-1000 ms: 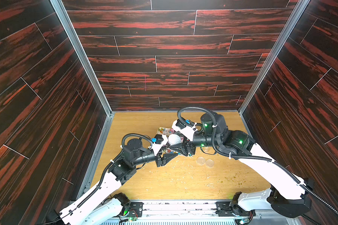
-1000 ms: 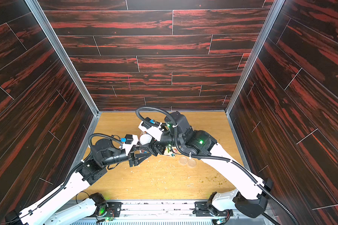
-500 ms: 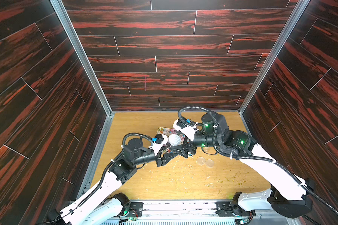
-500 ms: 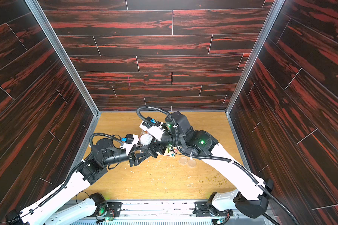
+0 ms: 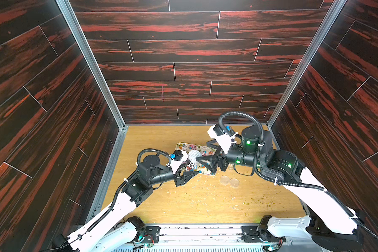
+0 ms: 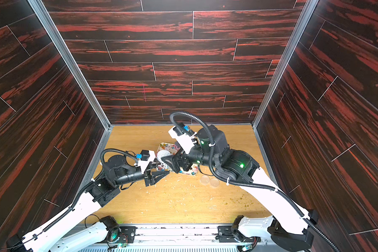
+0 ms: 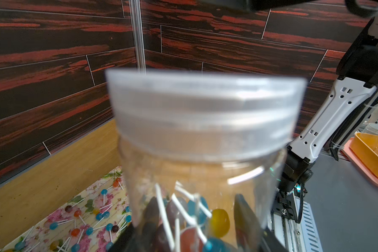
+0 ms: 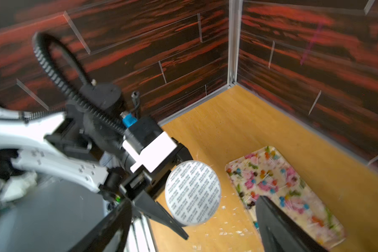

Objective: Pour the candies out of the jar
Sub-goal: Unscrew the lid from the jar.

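**Jar** (image 7: pixel 201 139): clear plastic with a ribbed neck. It is being held roughly upright near the middle of the worktop (image 5: pixel 162 135), at the left near end of the tray (image 8: pixel 247 156). A white printed seal (image 5: pixel 194 155) is covering its mouth and facing up.

**Left gripper** (image 7: pixel 195 209): pinching the jar low on its body, one finger on each side.

**Right gripper** (image 8: pixel 193 199): reaching in from the right with its jaws spread wide either side of the seal, and visibly touching nothing.

**Candies** (image 7: pixel 75 232): many are lying scattered over the flower-print tray, sticks and all. A further heap is sitting in the bottom of the jar.

**Step in hand, as judged:** opening the jar, since pouring of this lot is not yet begun. The next move is calling for the right gripper to close on the covered top and free it while the left steadies the jar. A tilt over the tray would follow.

**Also present:** two clear discs (image 5: pixel 224 180) are lying just right of and nearer than the tray. Pale flakes (image 5: pixel 205 196) and greenish crumbs (image 5: pixel 266 203) are littering the near worktop.

**In the way:** the two grippers are crowding each other above the tray.
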